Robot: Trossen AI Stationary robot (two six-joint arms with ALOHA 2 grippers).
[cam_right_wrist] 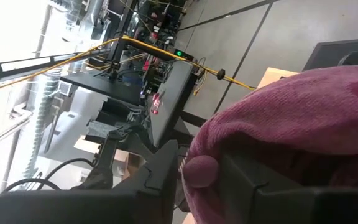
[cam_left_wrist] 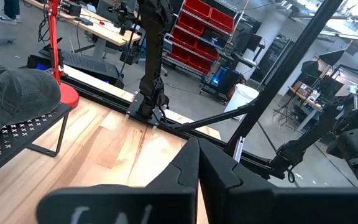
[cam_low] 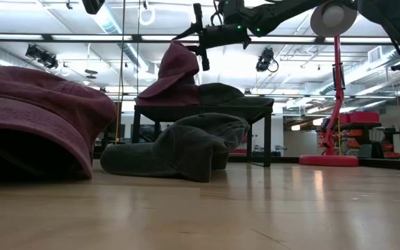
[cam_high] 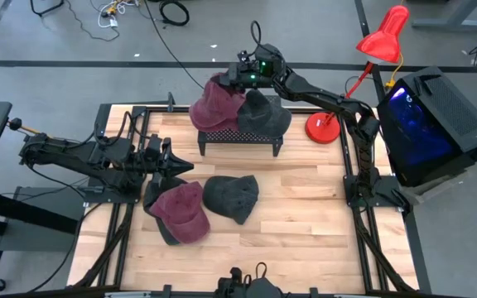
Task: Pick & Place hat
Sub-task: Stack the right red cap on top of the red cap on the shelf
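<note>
**Maroon hat at the rack, right gripper on it**

A maroon hat is sitting on the left end of the black mesh rack, in the upper centre of the high view, and it is leaning up against a dark grey hat that is lying on the same rack beside it. In the low view this maroon hat is standing tall above the rack top. The right gripper is hanging at the upper edge of the maroon hat. In the right wrist view its fingers are standing a little apart with the maroon cloth between them, so the jaws are partly open around the fabric; whether they are really pressing it, I cannot tell.

On the wooden table, in the lower centre of the high view, a second maroon hat and a second dark grey hat are lying side by side, touching.

The left gripper is raised well above the left of the table, just beside the second maroon hat, with its jaws closed and empty. A red desk lamp is standing at the upper right.
</note>
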